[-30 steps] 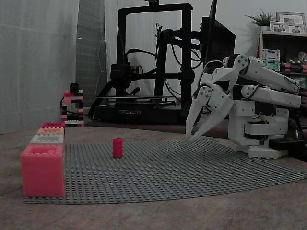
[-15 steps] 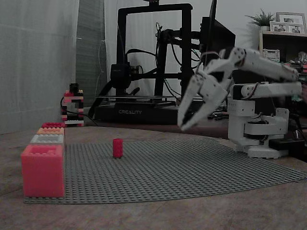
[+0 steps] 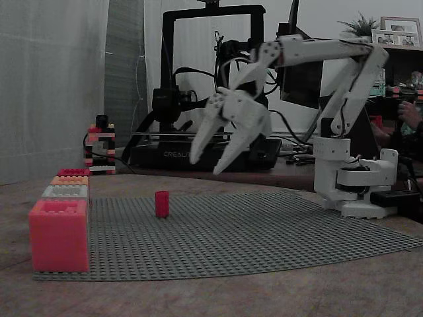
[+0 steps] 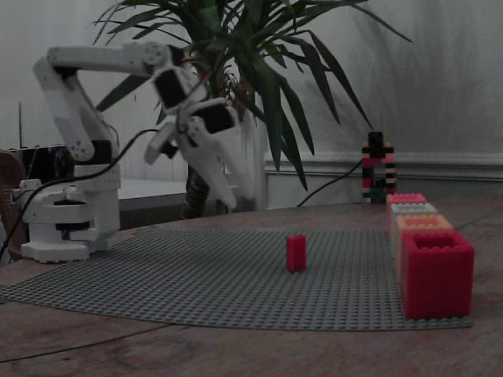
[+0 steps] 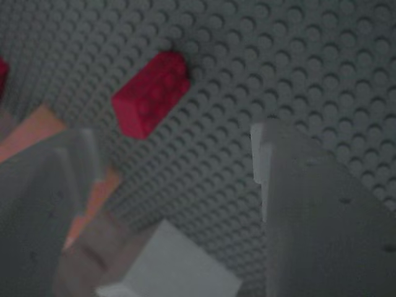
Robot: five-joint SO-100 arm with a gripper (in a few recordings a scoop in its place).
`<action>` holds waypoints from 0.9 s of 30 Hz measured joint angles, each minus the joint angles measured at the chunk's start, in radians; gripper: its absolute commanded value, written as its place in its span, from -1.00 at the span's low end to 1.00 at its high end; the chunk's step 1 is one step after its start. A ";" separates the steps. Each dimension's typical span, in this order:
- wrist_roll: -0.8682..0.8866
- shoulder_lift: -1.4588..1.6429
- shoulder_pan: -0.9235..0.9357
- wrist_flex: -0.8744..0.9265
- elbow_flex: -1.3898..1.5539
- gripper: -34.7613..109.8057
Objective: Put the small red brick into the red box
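A home hobby room: a 3D printer [image 3: 175, 154], an indoor palm [image 4: 263, 55], framed photos [image 3: 398, 29] on a shelf [image 3: 390, 46].

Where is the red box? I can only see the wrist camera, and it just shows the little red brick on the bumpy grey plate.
Observer: In a fixed view the red box sits at the near left corner of the grey baseplate. It is the nearest in a row of boxes.
Operator: Am I touching it yet?
Observer: No. The gripper hangs open in the air, well above the small red brick and to its right in that view.
Operator: Is it lying down?
Observer: No, the small red brick stands upright on the baseplate, apart from the boxes.
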 measured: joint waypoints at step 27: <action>-0.080 -0.756 0.018 0.367 -0.864 -0.16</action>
